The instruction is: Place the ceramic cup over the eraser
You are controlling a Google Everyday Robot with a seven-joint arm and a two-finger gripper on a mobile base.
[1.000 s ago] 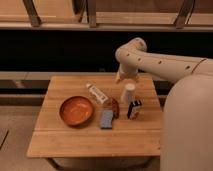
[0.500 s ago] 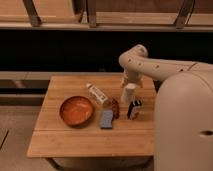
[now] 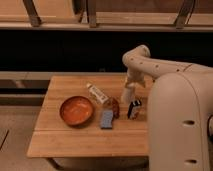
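Orange bowl (image 3: 76,110); blue-grey pad (image 3: 107,119); brown lump (image 3: 112,105); clear bottle (image 3: 97,93).

jaws: down at the top of the ceramic cup (image 3: 128,94)
ceramic cup: upright on the surface (image 3: 60,140), directly under the jaws
eraser (image 3: 133,109): standing, just nearer the camera than the jaws

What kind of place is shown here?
Probably an indoor robot test room: a wooden table holds assorted small items like an orange bowl, and the robot's gripper is at the ceramic cup.
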